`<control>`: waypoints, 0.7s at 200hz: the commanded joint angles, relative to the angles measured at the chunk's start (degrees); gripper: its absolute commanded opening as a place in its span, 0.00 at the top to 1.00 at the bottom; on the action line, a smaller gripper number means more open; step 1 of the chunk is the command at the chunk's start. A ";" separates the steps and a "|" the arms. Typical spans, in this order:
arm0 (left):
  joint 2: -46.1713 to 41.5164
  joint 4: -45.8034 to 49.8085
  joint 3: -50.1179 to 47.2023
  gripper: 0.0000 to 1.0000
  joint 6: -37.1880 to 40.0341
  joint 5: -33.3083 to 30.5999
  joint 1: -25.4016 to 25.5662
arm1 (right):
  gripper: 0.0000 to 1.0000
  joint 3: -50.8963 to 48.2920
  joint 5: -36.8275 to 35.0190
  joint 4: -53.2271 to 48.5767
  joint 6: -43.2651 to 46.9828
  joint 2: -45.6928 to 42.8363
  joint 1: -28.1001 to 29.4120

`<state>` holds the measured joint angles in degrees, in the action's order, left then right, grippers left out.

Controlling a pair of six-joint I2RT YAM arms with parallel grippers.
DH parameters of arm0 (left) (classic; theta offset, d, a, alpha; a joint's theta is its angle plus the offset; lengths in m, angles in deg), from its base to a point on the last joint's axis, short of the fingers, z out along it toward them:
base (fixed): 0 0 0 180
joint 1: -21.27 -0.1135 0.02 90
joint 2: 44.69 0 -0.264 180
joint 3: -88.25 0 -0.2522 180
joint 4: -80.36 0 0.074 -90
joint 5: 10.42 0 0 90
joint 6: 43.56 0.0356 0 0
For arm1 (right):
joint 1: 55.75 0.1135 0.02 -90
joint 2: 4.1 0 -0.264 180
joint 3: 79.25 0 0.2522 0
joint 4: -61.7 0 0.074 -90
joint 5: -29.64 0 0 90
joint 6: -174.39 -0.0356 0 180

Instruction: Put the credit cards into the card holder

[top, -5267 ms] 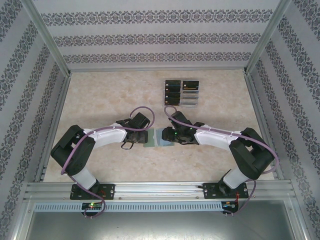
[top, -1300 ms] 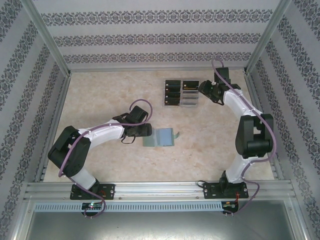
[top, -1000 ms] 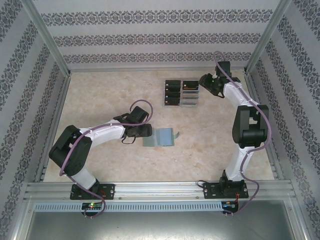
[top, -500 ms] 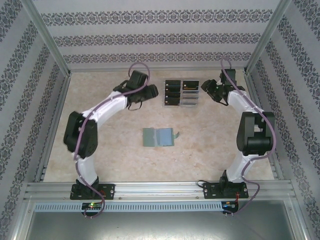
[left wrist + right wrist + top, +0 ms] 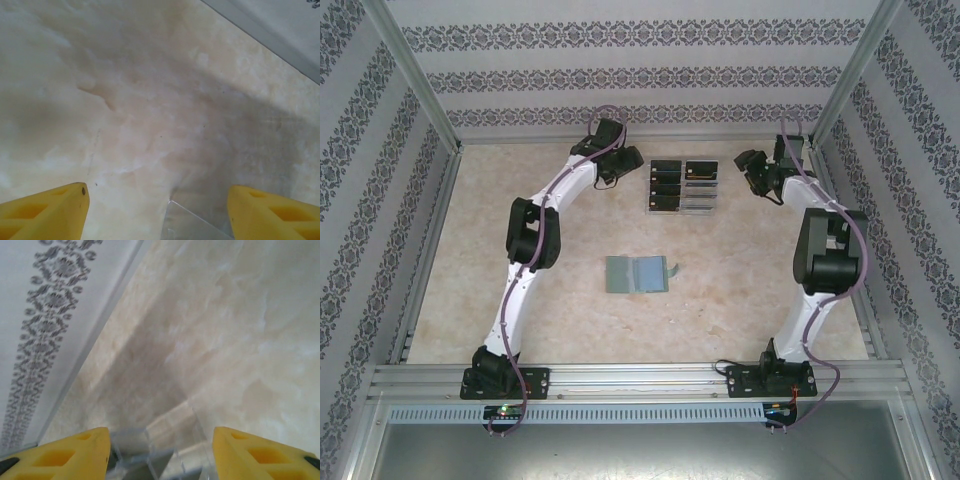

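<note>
The card holder (image 5: 637,273) lies open and flat in the middle of the table, sage green with a paler inside and its tab at the right. Several black credit cards (image 5: 665,186) stand in a clear plastic rack (image 5: 700,200) near the back; one more card (image 5: 701,170) sits in its right column. My left gripper (image 5: 628,166) hovers just left of the rack, open and holding nothing. My right gripper (image 5: 753,172) hovers just right of the rack, also open and holding nothing. A clear rack corner (image 5: 192,226) shows between the left fingers (image 5: 47,210), and a rack edge (image 5: 172,440) between the right fingers (image 5: 260,452).
Patterned walls with metal posts (image 5: 420,95) close in the back and both sides. The back wall (image 5: 265,37) runs close behind the left gripper. Bare marble table (image 5: 520,200) stretches between the rack and the wallet.
The left arm has swung from beside the wallet to the back of the table, left of the rack. The right gripper has moved from beside the wallet to just right of the rack. The wallet stays put.
</note>
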<state>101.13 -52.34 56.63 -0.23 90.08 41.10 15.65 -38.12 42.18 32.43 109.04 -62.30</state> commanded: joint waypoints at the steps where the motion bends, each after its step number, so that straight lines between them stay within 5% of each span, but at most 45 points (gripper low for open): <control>1: 0.91 3.98 2.47 0.27 -2.24 1.18 0.72 | 0.43 5.12 2.32 2.65 -3.49 5.17 -0.13; 66: 3.40 2.87 3.15 0.27 -2.70 2.77 3.16 | 0.45 13.28 5.68 1.28 -4.09 14.74 0.22; 140: 8.07 2.18 9.85 0.28 -4.29 6.09 6.31 | 0.45 -0.03 6.58 5.07 -3.59 8.12 -0.09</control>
<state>108.25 -50.44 64.24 -2.98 93.97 45.89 20.96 -32.66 46.12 28.65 121.55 -62.69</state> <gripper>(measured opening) 0.724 0.556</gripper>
